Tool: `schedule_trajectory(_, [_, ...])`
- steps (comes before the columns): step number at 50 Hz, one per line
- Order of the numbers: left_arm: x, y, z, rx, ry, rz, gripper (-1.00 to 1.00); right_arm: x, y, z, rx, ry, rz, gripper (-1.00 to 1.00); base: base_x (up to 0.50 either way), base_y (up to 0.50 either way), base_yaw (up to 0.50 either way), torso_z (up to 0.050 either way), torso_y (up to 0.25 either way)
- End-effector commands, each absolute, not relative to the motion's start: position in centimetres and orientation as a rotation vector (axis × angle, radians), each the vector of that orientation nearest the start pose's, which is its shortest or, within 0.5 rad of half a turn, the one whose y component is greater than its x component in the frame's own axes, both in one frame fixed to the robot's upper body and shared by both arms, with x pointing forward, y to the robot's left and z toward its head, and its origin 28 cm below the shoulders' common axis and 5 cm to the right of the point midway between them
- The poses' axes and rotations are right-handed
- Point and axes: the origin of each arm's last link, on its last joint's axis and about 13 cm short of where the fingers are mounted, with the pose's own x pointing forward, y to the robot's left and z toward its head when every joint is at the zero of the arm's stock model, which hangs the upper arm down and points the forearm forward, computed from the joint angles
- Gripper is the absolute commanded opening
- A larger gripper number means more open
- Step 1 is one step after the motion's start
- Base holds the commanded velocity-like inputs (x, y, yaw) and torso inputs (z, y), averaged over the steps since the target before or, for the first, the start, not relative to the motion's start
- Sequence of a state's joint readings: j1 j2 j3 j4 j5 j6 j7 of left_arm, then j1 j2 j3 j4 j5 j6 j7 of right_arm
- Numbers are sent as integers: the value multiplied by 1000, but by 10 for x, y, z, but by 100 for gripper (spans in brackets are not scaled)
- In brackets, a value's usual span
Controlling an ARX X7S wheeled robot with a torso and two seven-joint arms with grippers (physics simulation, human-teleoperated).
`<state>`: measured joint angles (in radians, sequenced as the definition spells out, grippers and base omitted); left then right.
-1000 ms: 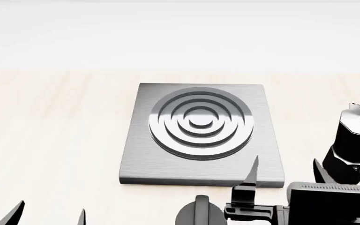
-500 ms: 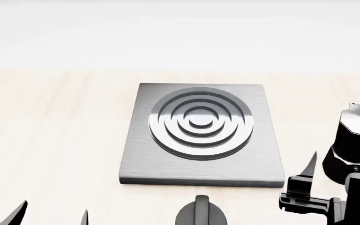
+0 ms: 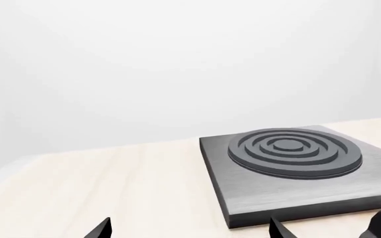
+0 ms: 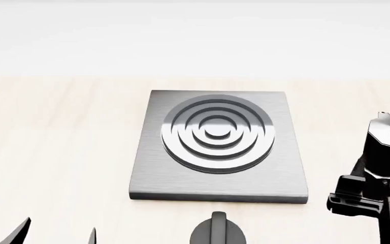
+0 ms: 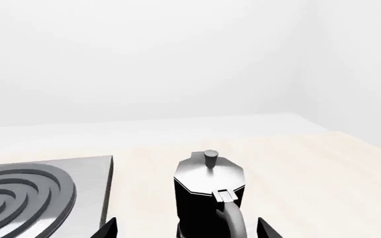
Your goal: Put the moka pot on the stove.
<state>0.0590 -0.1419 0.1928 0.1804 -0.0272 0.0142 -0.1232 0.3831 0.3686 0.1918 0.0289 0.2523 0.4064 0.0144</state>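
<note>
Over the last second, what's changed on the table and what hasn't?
The right gripper slid rightward in the head view, from in front of the stove to just short of the moka pot. Its open fingertips flank the pot in the right wrist view without holding it. Pot, stove, black knob and left gripper kept their places.
</note>
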Motion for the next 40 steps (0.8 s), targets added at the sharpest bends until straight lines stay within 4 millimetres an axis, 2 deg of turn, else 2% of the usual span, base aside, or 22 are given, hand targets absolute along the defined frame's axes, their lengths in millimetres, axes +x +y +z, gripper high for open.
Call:
schedule_trajectory(1, [197, 196, 36, 71, -121, -87, 100, 287, -239, 102, 2, 13, -229, 100, 0, 0, 0, 0, 0])
schedule_trajectory(15, [196, 196, 36, 71, -122, -87, 100, 293, -251, 95, -10, 55, -255, 100, 0, 0, 0, 0, 0])
schedule_trajectory(39, [195, 197, 38, 74, -130, -82, 100, 307, -268, 92, -34, 121, -285, 100, 0, 0, 0, 0, 0])
schedule_trajectory(40, [195, 197, 39, 74, -130, -82, 100, 308, -269, 97, -35, 124, -289, 100, 0, 0, 0, 0, 0])
